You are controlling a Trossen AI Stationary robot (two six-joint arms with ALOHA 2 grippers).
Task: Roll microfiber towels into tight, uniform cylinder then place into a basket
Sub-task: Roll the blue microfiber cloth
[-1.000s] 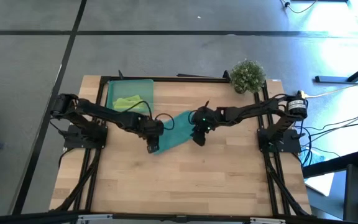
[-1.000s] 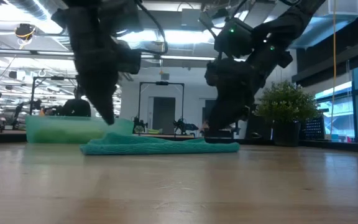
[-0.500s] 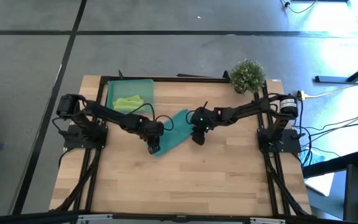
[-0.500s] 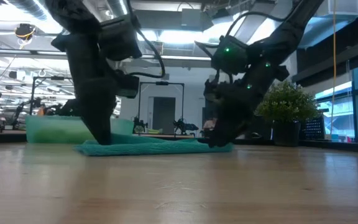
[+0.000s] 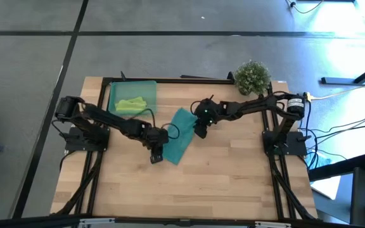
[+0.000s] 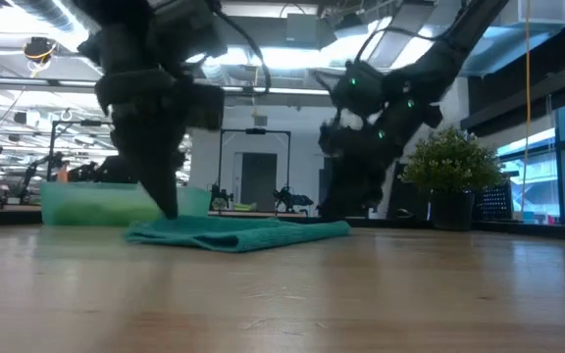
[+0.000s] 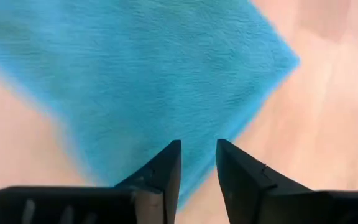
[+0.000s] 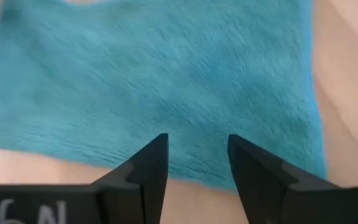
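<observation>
Teal towel [image 5: 179, 143] shifted nearer | left gripper [image 5: 156, 156] narrowly parted, right gripper [image 5: 198, 132] spread, both empty

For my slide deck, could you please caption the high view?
Both pincers, left and right, open over the flat teal towel; lime-green towel already in the basket.

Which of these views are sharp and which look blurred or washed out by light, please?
High view: evenly lit and sharp, with bright glare at the top right corner. Low view: backlit by ceiling lights, so both arms read as dark silhouettes over the teal towel. Left wrist view: the towel's edges are smeared. Right wrist view: the towel's nap is fairly crisp, softer at the edges.
</observation>
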